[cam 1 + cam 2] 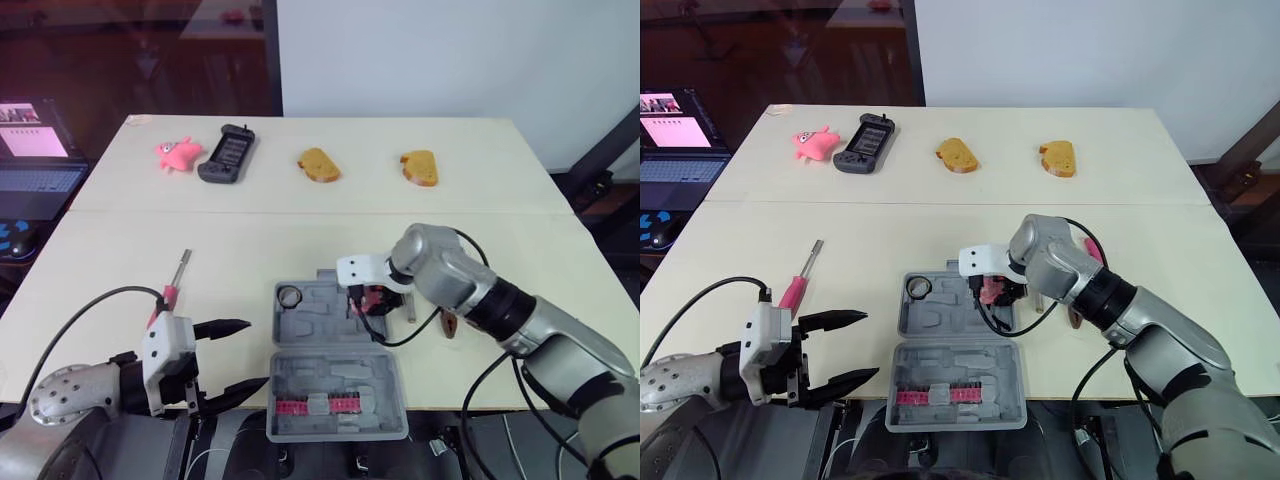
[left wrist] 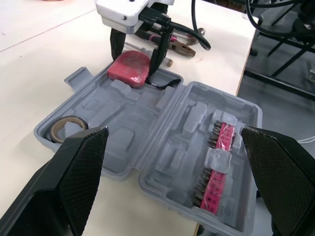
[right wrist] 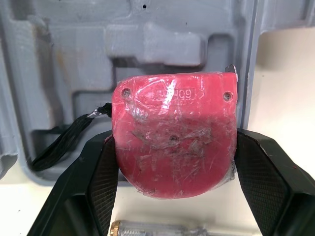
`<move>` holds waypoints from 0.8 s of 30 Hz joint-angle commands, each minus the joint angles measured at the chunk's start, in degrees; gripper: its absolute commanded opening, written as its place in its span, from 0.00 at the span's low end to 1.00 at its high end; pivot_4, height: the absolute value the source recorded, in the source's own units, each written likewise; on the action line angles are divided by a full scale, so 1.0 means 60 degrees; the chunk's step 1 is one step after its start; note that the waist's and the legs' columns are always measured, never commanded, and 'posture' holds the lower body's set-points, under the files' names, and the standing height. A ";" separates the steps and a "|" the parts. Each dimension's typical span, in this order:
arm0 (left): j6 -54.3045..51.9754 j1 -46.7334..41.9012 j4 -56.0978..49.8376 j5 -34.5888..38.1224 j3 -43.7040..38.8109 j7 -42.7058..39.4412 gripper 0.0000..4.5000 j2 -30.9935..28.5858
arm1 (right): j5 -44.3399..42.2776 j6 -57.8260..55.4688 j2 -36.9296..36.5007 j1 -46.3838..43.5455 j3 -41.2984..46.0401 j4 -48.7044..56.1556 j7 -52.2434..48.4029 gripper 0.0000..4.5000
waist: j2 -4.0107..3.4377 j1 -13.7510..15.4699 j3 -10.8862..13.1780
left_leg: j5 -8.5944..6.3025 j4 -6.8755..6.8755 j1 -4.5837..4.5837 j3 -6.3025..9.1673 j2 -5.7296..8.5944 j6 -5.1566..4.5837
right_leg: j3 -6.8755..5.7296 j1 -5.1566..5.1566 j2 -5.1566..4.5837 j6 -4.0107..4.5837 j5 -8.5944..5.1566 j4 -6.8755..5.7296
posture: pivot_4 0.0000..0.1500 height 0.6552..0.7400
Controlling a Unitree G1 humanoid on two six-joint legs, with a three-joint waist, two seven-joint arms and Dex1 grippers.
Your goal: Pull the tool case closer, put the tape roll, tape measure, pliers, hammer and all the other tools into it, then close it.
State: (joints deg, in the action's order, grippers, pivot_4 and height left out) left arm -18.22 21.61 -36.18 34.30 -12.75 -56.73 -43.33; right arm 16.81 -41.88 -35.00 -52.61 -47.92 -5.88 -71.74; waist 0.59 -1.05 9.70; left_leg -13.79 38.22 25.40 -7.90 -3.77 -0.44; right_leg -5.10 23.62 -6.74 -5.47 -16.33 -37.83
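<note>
The open tool case (image 1: 310,335) lies at the desk's (image 1: 200,245) near edge. Its far half holds a tape roll (image 1: 289,296) in the far-left pocket, and its near half holds a pink bit strip (image 1: 318,405). The right hand (image 2: 136,59) grasps the red tape measure (image 3: 174,132) at the case's far-right corner. The left hand (image 1: 255,353), released, hovers near-left of the case. Pliers (image 1: 451,323) lie to the right, partly hidden by the arm.

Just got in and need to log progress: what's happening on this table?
The right gripper holds the red tape measure at the right edge of the open tool case. The tape roll already lies in the case. The left gripper hangs open beside it; the screwdriver and pliers lie on the table.
</note>
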 commanded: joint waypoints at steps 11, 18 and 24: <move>0.0192 -0.0020 -0.0292 -0.0015 -0.0045 0.0039 1.00 -0.0016 | 0.0342 0.0128 0.0226 -0.0025 0.0382 -0.0042 0.0087 0.65 | 0.0000 -0.0010 0.0000 | 0.0000 0.0000 0.0000 0.0000 -0.0001 0.0002 | 0.0000 0.0001 0.0000 0.0000 0.0000 -0.0001 | 1.00 0.75; 0.0128 -0.0105 -0.0261 0.0041 -0.0021 -0.0013 1.00 -0.0068 | 0.0198 -0.0350 -0.0066 -0.0207 0.0819 0.0859 -0.0168 0.99 | -0.0003 0.0001 0.0002 | 0.0000 0.0000 0.0002 0.0000 -0.0003 0.0002 | 0.0000 0.0005 -0.0001 0.0000 0.0000 -0.0001 | 1.00 0.75; 0.0087 -0.0261 -0.0148 0.0074 -0.0025 -0.0065 1.00 -0.0094 | -0.0257 -0.0996 -0.0842 -0.0067 0.1475 0.2516 -0.0834 0.99 | -0.0003 0.0017 0.0002 | -0.0001 -0.0002 0.0003 0.0003 -0.0005 0.0001 | 0.0000 0.0005 -0.0004 0.0000 0.0000 0.0000 | 1.00 0.75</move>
State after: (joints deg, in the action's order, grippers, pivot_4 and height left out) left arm -18.24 20.16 -36.16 34.30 -12.42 -56.91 -43.67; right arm 16.29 -47.58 -39.24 -52.50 -41.52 6.16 -75.99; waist 0.58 -0.95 9.71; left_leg -13.80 38.20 25.41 -7.88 -3.80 -0.43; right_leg -5.10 23.66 -6.77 -5.47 -16.34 -37.83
